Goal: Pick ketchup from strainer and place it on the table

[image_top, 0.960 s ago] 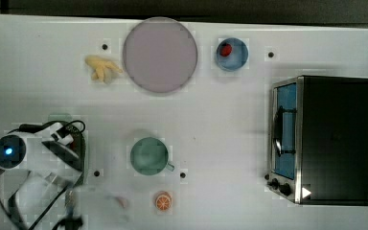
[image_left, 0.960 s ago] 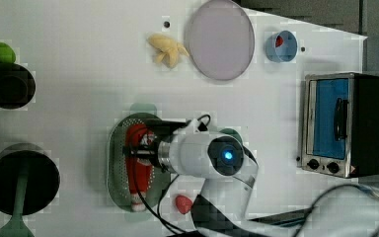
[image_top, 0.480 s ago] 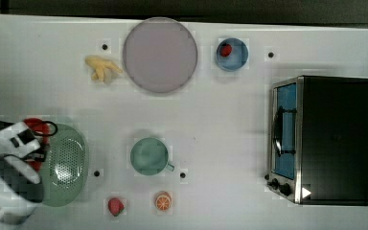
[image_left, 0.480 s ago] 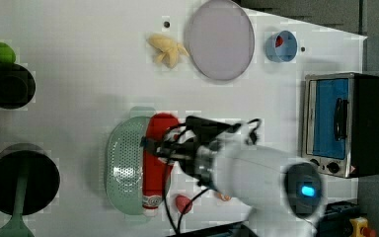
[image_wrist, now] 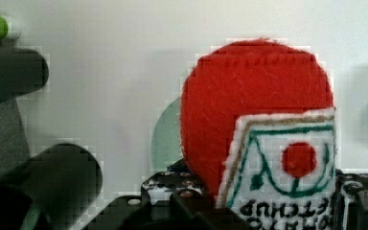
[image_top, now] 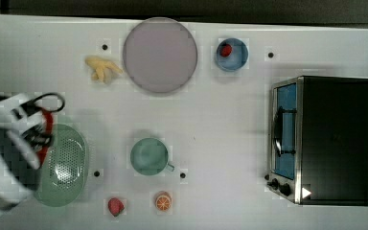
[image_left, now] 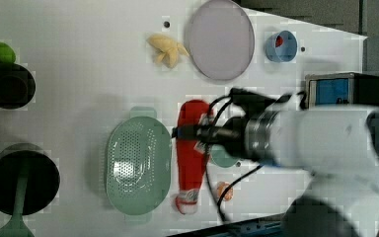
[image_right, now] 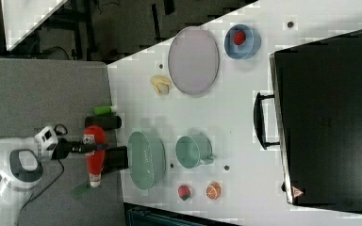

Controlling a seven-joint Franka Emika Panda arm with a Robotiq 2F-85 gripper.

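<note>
My gripper (image_left: 186, 132) is shut on the ketchup (image_left: 190, 153), a red bottle with a white label and cap, and holds it lying level in the air. In the left view the bottle hangs just right of the pale green strainer (image_left: 138, 165), which holds nothing. In the top view the ketchup (image_top: 46, 125) peeks out from under the arm, by the strainer's (image_top: 64, 165) upper left rim. In the right view the bottle (image_right: 94, 153) is left of the strainer (image_right: 146, 160). The wrist view has the ketchup's (image_wrist: 256, 115) red body and label up close. The white table (image_top: 220, 120) lies below.
A teal mug (image_top: 149, 156), a strawberry (image_top: 116, 206) and an orange slice (image_top: 163, 201) sit right of the strainer in the top view. Further off are a grey plate (image_top: 159, 54), a blue bowl (image_top: 231, 53), a yellow item (image_top: 103, 69) and a toaster oven (image_top: 326, 139). Two black cups (image_left: 9, 86) (image_left: 22, 177) stand at the left view's left.
The ketchup lay in the strainer under the gripper a second ago. It has since been lifted out and now hangs clear of the strainer, toward the mug's side in the left view.
</note>
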